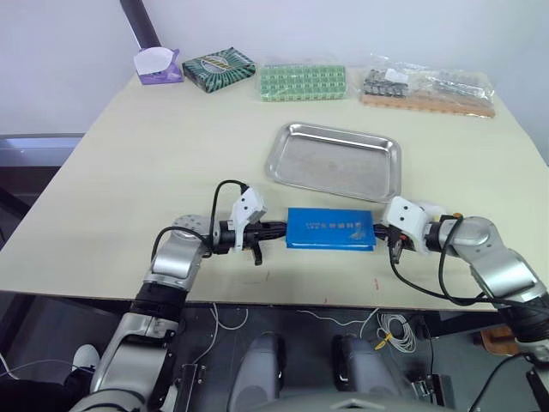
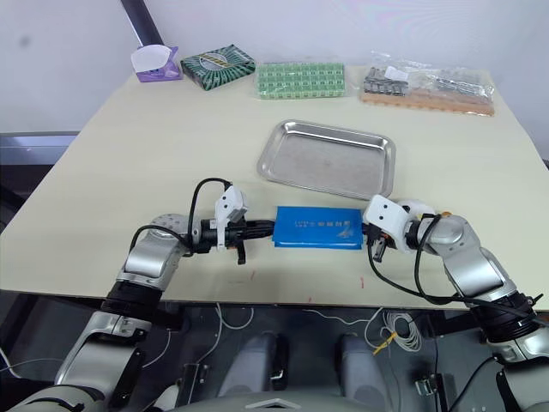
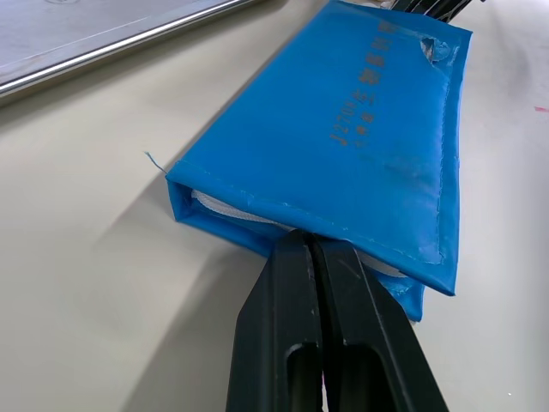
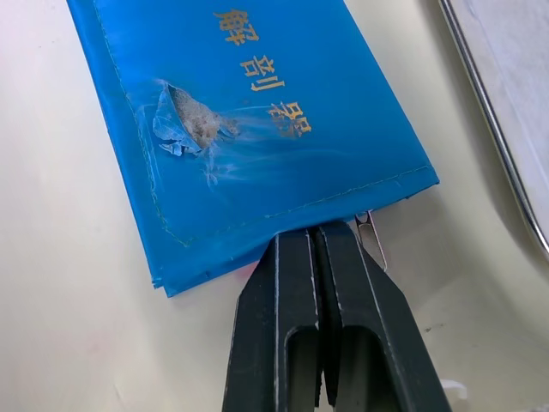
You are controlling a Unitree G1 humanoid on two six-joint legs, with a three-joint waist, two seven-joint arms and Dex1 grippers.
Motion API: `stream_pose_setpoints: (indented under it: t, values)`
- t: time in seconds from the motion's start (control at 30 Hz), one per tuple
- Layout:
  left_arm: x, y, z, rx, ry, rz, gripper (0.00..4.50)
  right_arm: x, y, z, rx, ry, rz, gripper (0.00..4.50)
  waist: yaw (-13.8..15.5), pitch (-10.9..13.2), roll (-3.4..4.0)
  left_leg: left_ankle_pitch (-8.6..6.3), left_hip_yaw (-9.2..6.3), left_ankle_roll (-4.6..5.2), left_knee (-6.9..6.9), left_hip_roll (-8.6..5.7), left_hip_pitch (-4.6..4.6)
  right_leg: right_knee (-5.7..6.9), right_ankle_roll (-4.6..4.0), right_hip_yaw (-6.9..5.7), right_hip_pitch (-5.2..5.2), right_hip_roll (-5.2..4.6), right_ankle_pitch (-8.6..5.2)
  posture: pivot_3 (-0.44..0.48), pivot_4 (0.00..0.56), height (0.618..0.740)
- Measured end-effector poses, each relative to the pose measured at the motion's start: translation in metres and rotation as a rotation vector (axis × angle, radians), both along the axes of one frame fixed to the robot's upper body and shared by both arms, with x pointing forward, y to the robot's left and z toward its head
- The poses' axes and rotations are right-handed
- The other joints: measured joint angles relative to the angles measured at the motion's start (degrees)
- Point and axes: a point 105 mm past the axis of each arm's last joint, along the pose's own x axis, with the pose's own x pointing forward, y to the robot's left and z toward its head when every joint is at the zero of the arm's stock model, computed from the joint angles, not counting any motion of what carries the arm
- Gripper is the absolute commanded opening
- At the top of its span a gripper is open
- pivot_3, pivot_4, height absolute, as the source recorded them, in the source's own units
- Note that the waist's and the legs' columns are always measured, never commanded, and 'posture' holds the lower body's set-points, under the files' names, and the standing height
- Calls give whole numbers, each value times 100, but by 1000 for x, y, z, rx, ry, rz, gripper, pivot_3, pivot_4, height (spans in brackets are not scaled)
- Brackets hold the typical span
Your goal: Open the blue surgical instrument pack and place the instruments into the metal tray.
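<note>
Counter [image 1: 154, 163]: pale surface carrying all items. Metal tray [image 1: 334, 160]: empty, just beyond the pack. Blue pack [image 1: 331, 229]: folded shut, flat near the counter's near edge, between both grippers. Left gripper [image 3: 316, 257]: fingers pressed together, tips touching the pack's left end. Right gripper [image 4: 319, 245]: fingers likewise together, tips at the pack's right end, holding nothing visible.

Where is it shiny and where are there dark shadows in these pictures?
Left eye view: metal tray gleams palest along its rim. Left wrist view: a soft shadow lies on the table beside the blue surgical instrument pack. Right wrist view: pale glare on the pack's scuffed patch.
</note>
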Motion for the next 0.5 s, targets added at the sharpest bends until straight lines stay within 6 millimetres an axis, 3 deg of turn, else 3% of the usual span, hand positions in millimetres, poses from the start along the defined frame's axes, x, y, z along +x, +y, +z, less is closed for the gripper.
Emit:
stream_pose_setpoints:
  t: [0.03, 0.07, 0.13, 0.17, 0.3, 0.33, 0.4, 0.5]
  values:
    - [-1, 2, 1, -31, -8, 8, 0, -3, -3, 4, 53, 8, -19, 587, 8, 0, 0, 0, 1, 0, -1, 1, 0, 0, 0, 1, 0, 0, 0, 0, 150, 740]
    - [-1, 6, 1, -54, -8, 23, 273, -5, -6, 6, 71, 7, -28, 815, 7, 0, 0, 0, 0, 0, -1, 1, 0, 0, 0, 1, 0, 0, 0, 0, 150, 740]
    - [-3, 15, 2, -94, -23, 49, 786, -11, -19, 8, 77, 8, -60, 1751, 9, 0, 0, 0, -1, 0, -2, 2, 0, 0, 0, -1, 0, -1, 0, 0, 150, 740]
    - [-4, 21, 3, -104, -27, 65, 1325, -15, -24, 10, 99, 11, -82, 2363, 12, 0, 0, 0, -1, 0, -2, 3, 0, 0, -1, -1, 0, -1, 0, 0, 150, 740]
    - [-9, 47, 5, -148, -37, 140, 3034, -34, -37, 20, 191, 29, -122, 4134, 10, 0, 0, 0, -2, 0, -2, 8, 2, 0, -1, -2, 0, -1, 0, 0, 150, 740]
    - [-13, 51, 8, -162, -40, 147, 3632, -41, -42, 22, 200, 30, -126, 4500, 12, 0, 0, 0, -2, 0, -2, 10, 2, 0, -1, -2, 2, -3, -1, 0, 150, 740]
    - [-20, 65, 11, -172, -33, 171, 4373, -50, -55, 25, 213, 25, -163, 4500, 15, 0, 0, -1, -2, -1, -3, 14, 3, -1, -1, -2, 2, -4, -1, 0, 150, 740]
    - [-27, 76, 18, -200, -35, 186, 4373, -58, -71, 29, 239, 15, -211, 4500, 33, 0, 0, -1, -2, -1, -2, 16, 4, -1, -1, -2, 2, -5, -1, 0, 150, 740]
